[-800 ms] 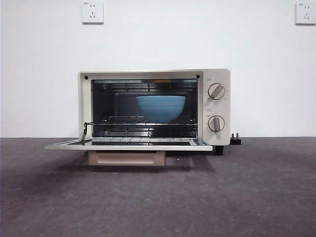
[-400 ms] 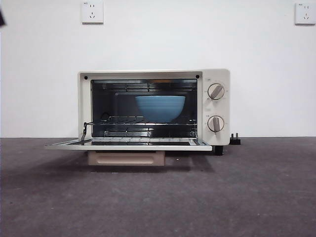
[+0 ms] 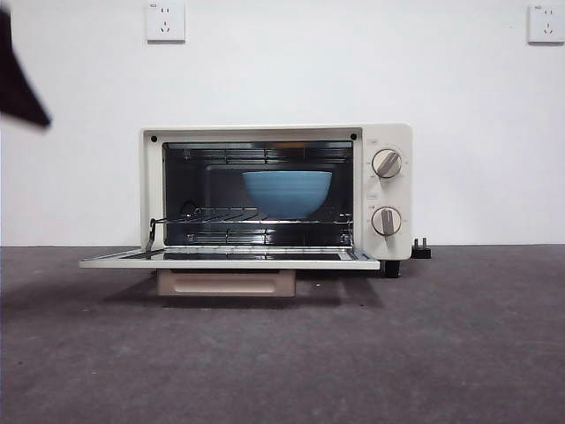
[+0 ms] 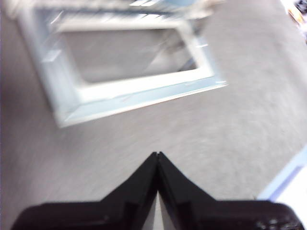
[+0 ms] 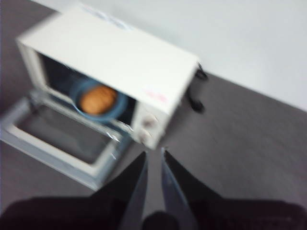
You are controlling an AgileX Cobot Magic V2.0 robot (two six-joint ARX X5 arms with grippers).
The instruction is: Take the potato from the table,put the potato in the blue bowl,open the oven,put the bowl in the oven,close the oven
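The oven (image 3: 274, 132) stands on the table (image 3: 371, 353) with its door (image 3: 229, 261) folded down flat. Inside on the wire rack sits the blue bowl (image 3: 287, 190). In the right wrist view the potato (image 5: 97, 99) lies in the bowl (image 5: 121, 109) inside the oven (image 5: 120, 57). My left gripper (image 4: 157, 154) is shut and empty, hovering above the table in front of the open door (image 4: 144, 88); it shows as a dark tip (image 3: 18, 79) at the front view's top left. My right gripper (image 5: 153, 152) hangs high off the oven's knob side, empty, jaws almost together.
The beige bar handle (image 3: 225, 283) hangs below the lowered door's front edge. Two round knobs (image 3: 387, 163) sit on the oven's right panel. A black plug (image 3: 421, 250) lies beside the oven's right foot. Two wall sockets (image 3: 166, 21) are above.
A dark arm tip has come into the front view at the top left and grown larger. The oven, its open door and the bowl have not moved.
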